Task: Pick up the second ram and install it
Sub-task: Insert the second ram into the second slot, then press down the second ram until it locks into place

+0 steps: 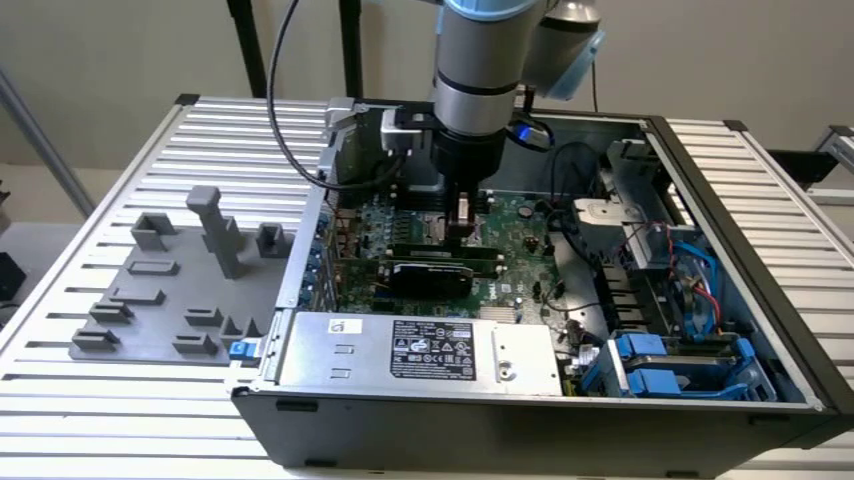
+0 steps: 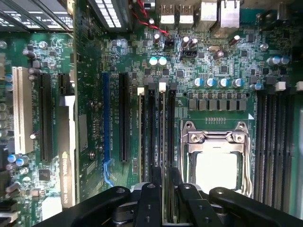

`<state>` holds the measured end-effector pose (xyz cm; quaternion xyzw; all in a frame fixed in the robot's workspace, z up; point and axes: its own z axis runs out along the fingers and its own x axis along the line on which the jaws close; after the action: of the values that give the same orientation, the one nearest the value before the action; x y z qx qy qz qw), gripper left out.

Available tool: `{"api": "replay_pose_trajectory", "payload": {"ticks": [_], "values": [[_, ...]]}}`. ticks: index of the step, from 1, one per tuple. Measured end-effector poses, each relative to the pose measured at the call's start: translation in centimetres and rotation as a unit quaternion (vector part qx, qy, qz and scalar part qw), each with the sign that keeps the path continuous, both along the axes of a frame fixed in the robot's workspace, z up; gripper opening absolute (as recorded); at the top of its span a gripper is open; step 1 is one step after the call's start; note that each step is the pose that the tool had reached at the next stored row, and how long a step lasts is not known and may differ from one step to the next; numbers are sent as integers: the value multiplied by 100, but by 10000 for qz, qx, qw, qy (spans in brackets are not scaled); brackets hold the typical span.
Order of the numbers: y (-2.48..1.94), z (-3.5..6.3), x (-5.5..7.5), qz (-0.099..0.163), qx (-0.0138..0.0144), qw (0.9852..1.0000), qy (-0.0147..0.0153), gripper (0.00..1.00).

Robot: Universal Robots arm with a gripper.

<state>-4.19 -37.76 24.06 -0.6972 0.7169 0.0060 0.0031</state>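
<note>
- Pincer (image 2: 163, 203) sits low inside the open computer case (image 1: 747, 250), directly over the motherboard (image 2: 222, 61). In the exterior view the arm comes down vertically at the middle of the case.
- Pincer state: fingers (image 2: 147, 208) spread open, on either side of the second ram (image 2: 164, 156), a thin stick seen edge-on and running straight out from between them.
- Position of the second ram: on edge, its long axis parallel to the memory slots (image 2: 154, 137) beside the processor socket (image 2: 215, 156). Its far end reaches the white latch tabs at the slots' far ends.
- Key relation: the stick lies directly below the pincer, lined up with one slot of the bank between the socket and the long black expansion slot (image 2: 124, 118). Judged well aligned along the slot's length.
- Cannot tell whether the stick's lower edge is already in the slot or just above it.
- In the exterior view, a grey fixture tray (image 1: 174, 290) rests on the bench (image 1: 80, 400) on that view's left, well apart from the pincer.
</note>
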Motion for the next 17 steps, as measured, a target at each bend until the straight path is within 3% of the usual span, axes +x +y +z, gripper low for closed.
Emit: {"api": "replay_pose_trajectory", "payload": {"ticks": [3,4,17], "values": [[-2,58,-1,0,7,10000,0,100],[-2,58,-1,0,9,10000,0,0],[-2,60,-1,0,10,10000,1,0]]}}
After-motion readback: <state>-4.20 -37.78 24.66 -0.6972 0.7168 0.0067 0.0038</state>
